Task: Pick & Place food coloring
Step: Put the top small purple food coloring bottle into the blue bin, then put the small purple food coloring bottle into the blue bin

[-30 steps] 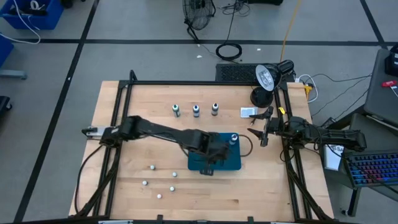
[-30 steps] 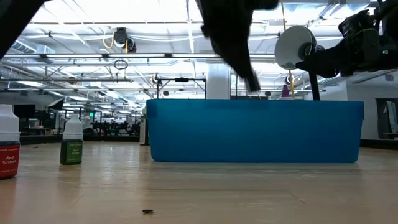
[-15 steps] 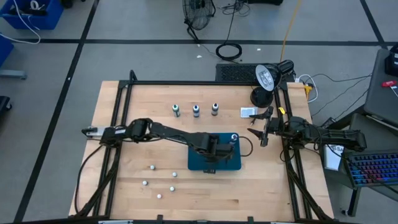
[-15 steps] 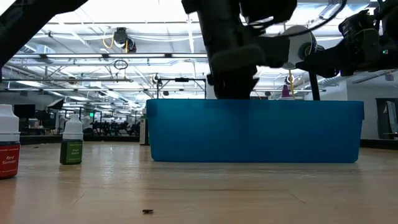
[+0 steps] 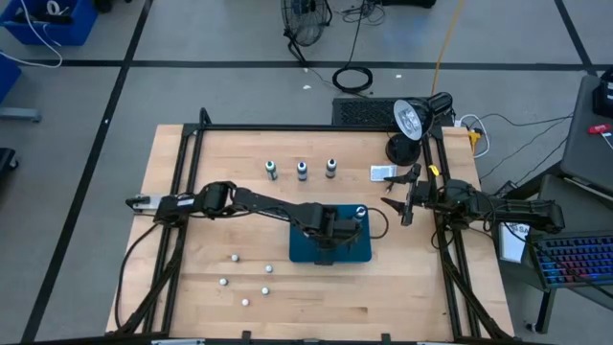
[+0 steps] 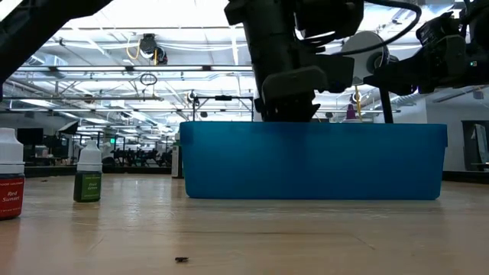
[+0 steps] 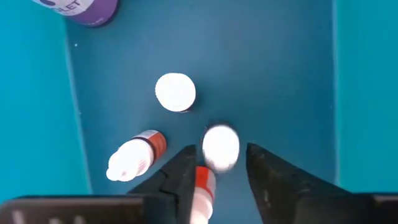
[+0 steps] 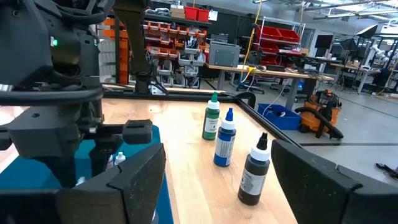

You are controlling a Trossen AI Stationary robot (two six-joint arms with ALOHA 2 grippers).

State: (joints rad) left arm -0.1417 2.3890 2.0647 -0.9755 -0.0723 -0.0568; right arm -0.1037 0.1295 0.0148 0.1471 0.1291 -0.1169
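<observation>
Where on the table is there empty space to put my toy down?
Bare wood lies between the blue bin and the table's near edge, to the right of the five white caps, and also between the three upright bottles and the table's left edge. It is crowded at the bin, where the left gripper hangs over small bottles.

A: What colour is the bin point(image 6: 313, 162)?
B: Blue, teal inside. The bottle point(image 7: 205, 163) lying in it has a white cap and an orange-red body; beside it one point(image 7: 134, 155) matches.
A: And on the table point(image 5: 192, 287)?
B: Pale wood. Three bottles stand there: green point(image 8: 211, 117), blue point(image 8: 225, 139), dark point(image 8: 254, 170).
A: The arms?
B: Black.
</observation>
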